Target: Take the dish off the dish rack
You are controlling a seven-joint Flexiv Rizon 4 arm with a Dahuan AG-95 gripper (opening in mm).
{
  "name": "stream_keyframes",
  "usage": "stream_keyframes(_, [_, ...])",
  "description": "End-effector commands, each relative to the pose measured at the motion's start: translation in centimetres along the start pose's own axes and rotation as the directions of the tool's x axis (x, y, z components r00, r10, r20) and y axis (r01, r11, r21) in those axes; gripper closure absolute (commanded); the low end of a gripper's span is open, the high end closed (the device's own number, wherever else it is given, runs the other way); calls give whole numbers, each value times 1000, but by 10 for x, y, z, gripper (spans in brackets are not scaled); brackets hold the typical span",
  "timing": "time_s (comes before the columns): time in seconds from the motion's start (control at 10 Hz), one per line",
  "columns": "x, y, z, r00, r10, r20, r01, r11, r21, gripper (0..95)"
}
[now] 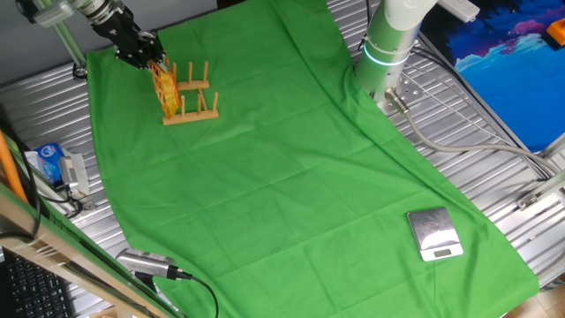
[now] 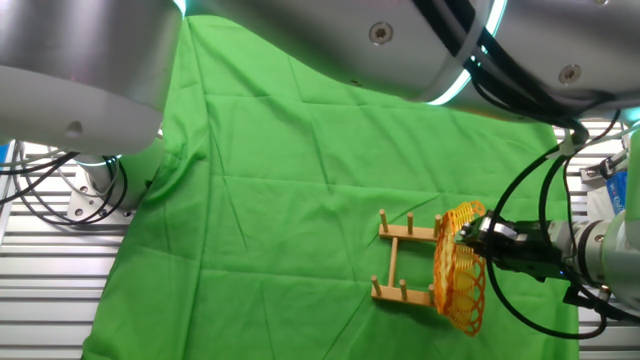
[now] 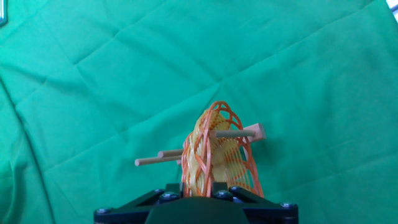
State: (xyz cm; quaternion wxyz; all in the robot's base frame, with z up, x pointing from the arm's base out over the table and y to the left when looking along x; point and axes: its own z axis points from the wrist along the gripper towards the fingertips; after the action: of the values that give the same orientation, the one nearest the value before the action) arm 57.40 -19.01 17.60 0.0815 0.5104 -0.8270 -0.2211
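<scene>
On my one fixed view, far left, the gripper point(image 1: 152, 58) comes down at a slant from the top corner onto the dish point(image 1: 166, 88), which stands on edge at the left end of the dish rack point(image 1: 191, 103), slotted among the pegs. That view alone gives me the wider table: green cloth point(image 1: 291, 168), a small silver scale point(image 1: 434, 234) near the lower right, the arm's white base point(image 1: 388, 44) at the top.

The other fixed view has the rack point(image 2: 405, 262) from the opposite side, base flat on the cloth, and the dish point(image 2: 460, 268) at its right end, broad woven face showing, leaning slightly. The gripper point(image 2: 470, 238) reaches steeply down from the right and meets the rim near the top.

From the hand view I'm looking along the fingers: the dish point(image 3: 217, 152) nearly edge-on, rising right out of the black gripper body point(image 3: 196, 208), pegs point(image 3: 233, 133) poking out either side. Fingertips are hidden behind the weave, so the jaws look closed on the rim, though I can't be sure of it.
</scene>
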Motion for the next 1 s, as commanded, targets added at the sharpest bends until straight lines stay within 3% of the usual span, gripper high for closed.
stream_keyframes(0.1, [1, 3, 1, 1000, 7, -8, -7, 1000, 9, 760])
stream_keyframes(1.0, [0, 14, -3, 999, 41, -7, -41, 999, 12, 760])
